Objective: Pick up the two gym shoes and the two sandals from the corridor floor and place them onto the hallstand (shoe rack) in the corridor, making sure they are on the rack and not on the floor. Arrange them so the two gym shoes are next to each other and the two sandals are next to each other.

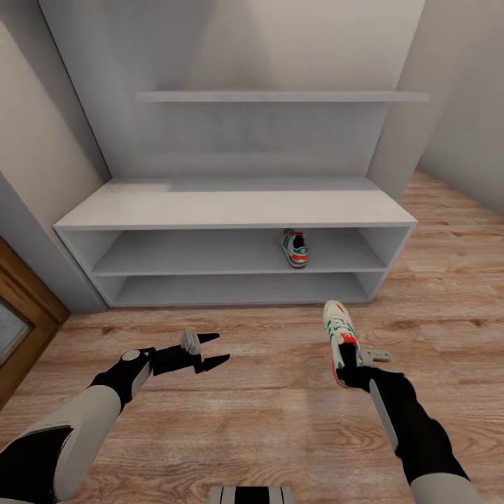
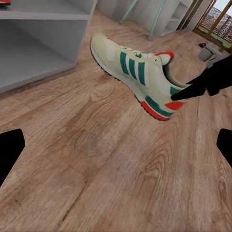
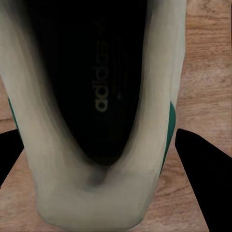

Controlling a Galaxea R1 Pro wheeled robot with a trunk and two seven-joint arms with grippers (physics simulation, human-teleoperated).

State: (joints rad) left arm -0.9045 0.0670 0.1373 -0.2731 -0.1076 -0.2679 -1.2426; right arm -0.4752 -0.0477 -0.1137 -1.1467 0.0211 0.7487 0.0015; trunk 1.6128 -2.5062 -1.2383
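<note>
One gym shoe [image 1: 295,248] stands on the middle shelf of the pale grey hallstand [image 1: 231,206], right of centre, heel toward me. The other gym shoe [image 1: 338,334] is at my right gripper [image 1: 352,367], which is shut on its heel, toe pointing at the rack. The right wrist view looks down into that shoe's dark opening [image 3: 96,87], with a finger on each side. The left wrist view shows the shoe [image 2: 137,72] side-on above the corridor floor [image 2: 96,159]. My left gripper [image 1: 215,350] hangs open and empty over the floor, left of the shoe. The sandals are out of view.
The hallstand's tall back panel carries an upper ledge [image 1: 280,96]. A brown door frame [image 1: 24,308] stands at the left by the wall. Open plank floor lies between me and the rack. Teal furniture legs [image 2: 157,19] show far off.
</note>
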